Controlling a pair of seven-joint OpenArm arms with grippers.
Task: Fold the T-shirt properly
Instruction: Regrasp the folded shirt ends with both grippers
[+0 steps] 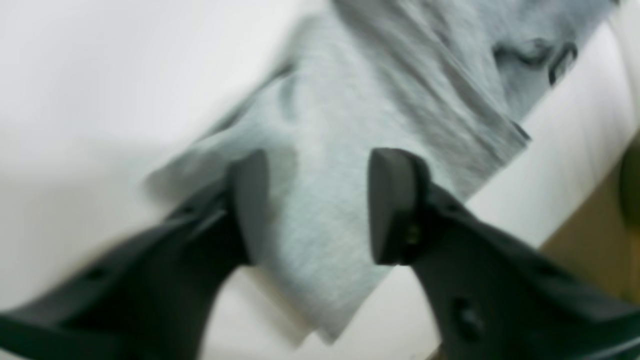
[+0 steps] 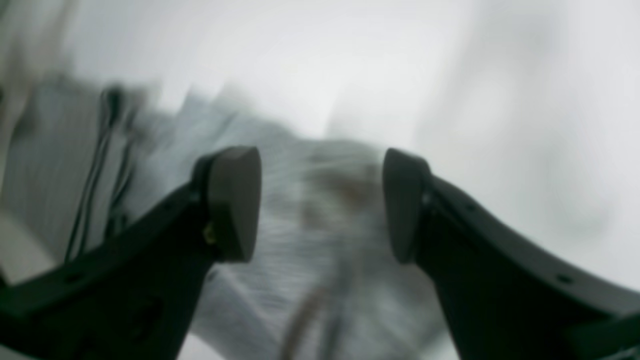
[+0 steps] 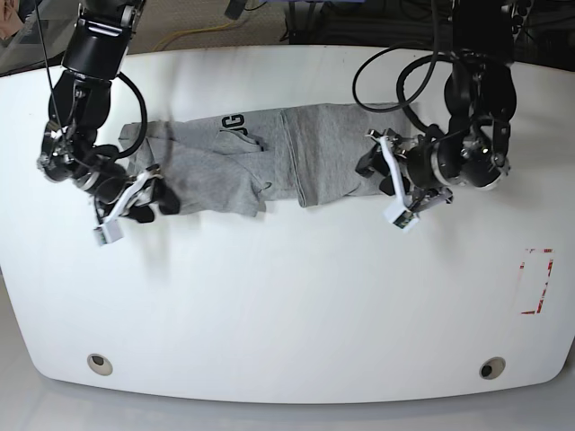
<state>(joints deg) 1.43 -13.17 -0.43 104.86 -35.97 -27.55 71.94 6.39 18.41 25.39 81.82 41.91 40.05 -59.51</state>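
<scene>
The heather-grey T-shirt (image 3: 234,166) lies crumpled in a long strip across the far half of the white table (image 3: 287,296), with black letters showing near its top edge. My left gripper (image 3: 370,163) is at the shirt's right end. In the left wrist view its jaws (image 1: 320,205) stand apart, well above the grey cloth (image 1: 350,100). My right gripper (image 3: 162,194) is at the shirt's left end. The blurred right wrist view shows it open (image 2: 322,205) well above the fabric (image 2: 300,250).
A red-outlined rectangle (image 3: 536,280) is marked near the table's right edge. Two round holes (image 3: 100,363) (image 3: 490,367) sit near the front edge. Cables hang behind the table's far edge.
</scene>
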